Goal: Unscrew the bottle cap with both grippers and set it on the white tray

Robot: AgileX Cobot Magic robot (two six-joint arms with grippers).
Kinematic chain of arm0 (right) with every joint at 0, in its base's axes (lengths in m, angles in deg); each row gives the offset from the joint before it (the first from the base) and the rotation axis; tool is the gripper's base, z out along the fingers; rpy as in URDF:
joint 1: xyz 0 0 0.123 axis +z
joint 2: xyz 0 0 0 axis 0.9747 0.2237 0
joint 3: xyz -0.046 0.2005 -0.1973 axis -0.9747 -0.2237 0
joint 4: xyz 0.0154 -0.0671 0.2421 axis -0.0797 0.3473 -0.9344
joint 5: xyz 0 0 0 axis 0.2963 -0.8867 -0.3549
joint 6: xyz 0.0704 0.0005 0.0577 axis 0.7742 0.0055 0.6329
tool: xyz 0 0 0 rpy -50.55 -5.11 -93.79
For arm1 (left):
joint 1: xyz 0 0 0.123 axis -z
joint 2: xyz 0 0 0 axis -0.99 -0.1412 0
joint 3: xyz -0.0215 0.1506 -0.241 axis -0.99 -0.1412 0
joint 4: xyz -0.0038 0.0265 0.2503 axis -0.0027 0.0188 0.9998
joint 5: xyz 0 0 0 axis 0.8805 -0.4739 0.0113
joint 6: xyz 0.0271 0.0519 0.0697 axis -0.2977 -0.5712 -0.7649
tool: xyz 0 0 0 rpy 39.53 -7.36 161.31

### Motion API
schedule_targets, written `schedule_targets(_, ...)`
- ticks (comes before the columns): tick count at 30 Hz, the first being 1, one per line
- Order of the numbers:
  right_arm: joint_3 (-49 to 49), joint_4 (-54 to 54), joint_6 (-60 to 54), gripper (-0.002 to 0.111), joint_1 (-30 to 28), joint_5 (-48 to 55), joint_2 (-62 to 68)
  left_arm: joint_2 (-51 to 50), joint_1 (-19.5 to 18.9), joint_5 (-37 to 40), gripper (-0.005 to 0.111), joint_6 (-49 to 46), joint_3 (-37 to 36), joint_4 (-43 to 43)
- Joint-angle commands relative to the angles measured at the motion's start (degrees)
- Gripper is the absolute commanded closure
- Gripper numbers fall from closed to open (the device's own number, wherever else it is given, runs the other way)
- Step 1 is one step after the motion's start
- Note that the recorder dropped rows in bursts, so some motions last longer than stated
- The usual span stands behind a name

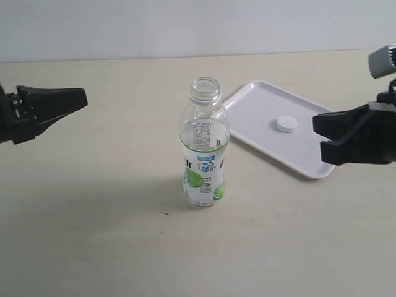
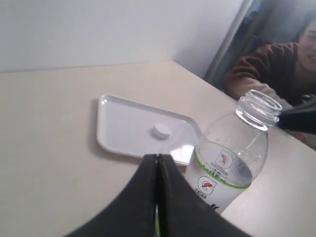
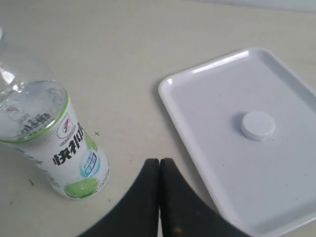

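The bottle cap (image 1: 285,124) is found flat on the white tray (image 1: 253,105), beside the uncapped bottle (image 1: 203,148). The left pincer (image 1: 83,98) and right pincer (image 1: 318,133) are pressed together, empty, well apart from the bottle. The open bottle could be toppled and spilled if clipped by either pincer.

Clear plastic bottle (image 1: 203,145); glossy white tray (image 1: 260,102).
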Motion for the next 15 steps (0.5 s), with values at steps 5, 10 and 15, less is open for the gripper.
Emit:
schedule_targets(5,-9.5,-2.4,-2.6,0.108,0.0,5.4,-21.0,17.4,-0.2,-0.8,0.107,-8.8,-18.3,-14.9)
schedule_targets(10,-15.5,-2.4,0.5,0.108,0.0,5.7,-35.7,37.6,-0.2,-0.8,0.107,-8.0,-27.0,-21.0)
schedule_targets(15,-18.6,3.7,7.3,0.108,0.0,5.2,-43.1,56.5,-0.2,9.7,0.107,1.0,-27.0,-16.5)
